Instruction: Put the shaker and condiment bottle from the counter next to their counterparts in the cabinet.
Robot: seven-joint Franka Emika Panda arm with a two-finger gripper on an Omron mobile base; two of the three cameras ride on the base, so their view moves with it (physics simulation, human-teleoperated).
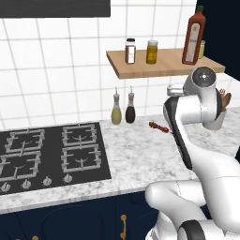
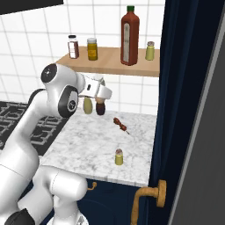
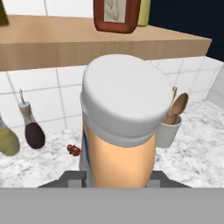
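The small peach-orange condiment bottle [image 3: 120, 148], a smooth cylinder under a broad, rounded pale cap, sits clamped between the gripper's [image 2: 100, 90] narrowed fingers, held in the air just below the front edge of the light-wood shelf board [image 2: 110, 61] on the glossy white tiled wall. On that flat plank stand the tall red-brown bottle [image 2: 129, 36] with a green cap and, beside it to the right, a tiny yellow-green shaker [image 2: 150, 51] with a grey top. Its twin shaker [image 2: 118, 157] stands upright near the front edge of the white-grey marbled stone counter [image 2: 88, 145]. A matt black gas hob [image 1: 51, 154] with grey grates is set into that worktop, well apart from the shaker.
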